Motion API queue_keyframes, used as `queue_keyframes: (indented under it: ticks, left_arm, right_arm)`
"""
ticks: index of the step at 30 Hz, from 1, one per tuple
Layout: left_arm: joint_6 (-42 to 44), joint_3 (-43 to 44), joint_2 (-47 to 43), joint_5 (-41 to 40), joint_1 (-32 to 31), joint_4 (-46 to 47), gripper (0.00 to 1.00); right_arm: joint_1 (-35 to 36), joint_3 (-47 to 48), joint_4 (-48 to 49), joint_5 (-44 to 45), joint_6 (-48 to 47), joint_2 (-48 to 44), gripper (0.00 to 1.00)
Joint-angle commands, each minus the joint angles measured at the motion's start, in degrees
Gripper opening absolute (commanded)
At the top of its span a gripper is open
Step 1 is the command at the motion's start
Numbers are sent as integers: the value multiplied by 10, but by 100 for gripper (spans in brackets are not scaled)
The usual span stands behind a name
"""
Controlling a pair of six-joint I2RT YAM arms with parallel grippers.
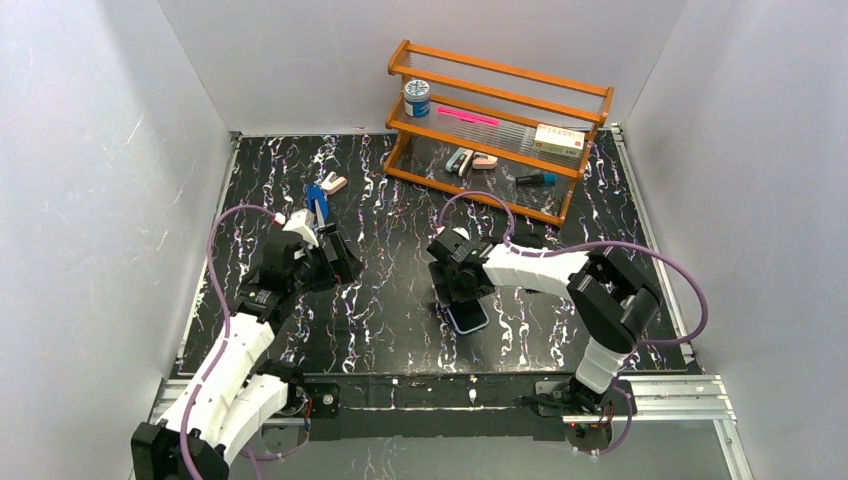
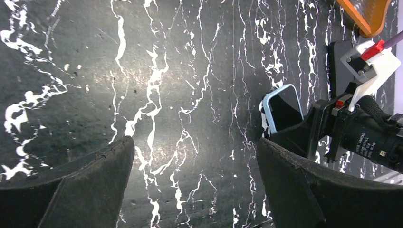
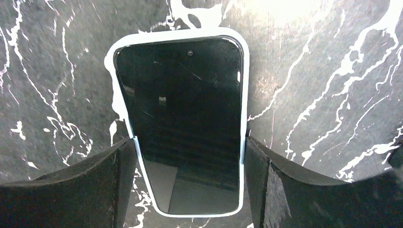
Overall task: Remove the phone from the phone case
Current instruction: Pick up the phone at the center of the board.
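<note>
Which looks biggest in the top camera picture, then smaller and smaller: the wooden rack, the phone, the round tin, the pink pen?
1. wooden rack
2. phone, though the right gripper hides part of it
3. round tin and pink pen: too close to call, the pen longer, the tin fatter.

phone [image 1: 468, 318] half hidden under right arm [image 1: 530, 265], rack [image 2: 366, 12] fully in frame

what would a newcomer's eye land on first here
The dark-screened phone in its pale case, lying face up near the middle of the black marbled table, with the right gripper straddling its long sides. Next, the orange wooden rack of small items at the far edge, and the left gripper open over bare table.
</note>
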Motion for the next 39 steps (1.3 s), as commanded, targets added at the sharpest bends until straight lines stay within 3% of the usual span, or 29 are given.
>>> queue_keyframes:
  ticks: [1,5,17,26,39]
  left_arm:
    - [-44,-20,18,36,-16,58,96]
    - [-67,-31,40,37,-43,86,96]
    - [-133,-59,48,17,-102,198,92]
    - [-180,-66,82,12,-102,288,89]
    - [-241,-82,200,52,-111,405,80]
  right_arm:
    - [-3,-24,70,36,-4,70,71]
    - [-3,-15,78,25,-4,75,53]
    - [-11,-1,179,-29,12,10,15]
    - [-23,-40,312,-85,-12,-35,3]
    - [-34,-132,480,-143,-33,-123,1]
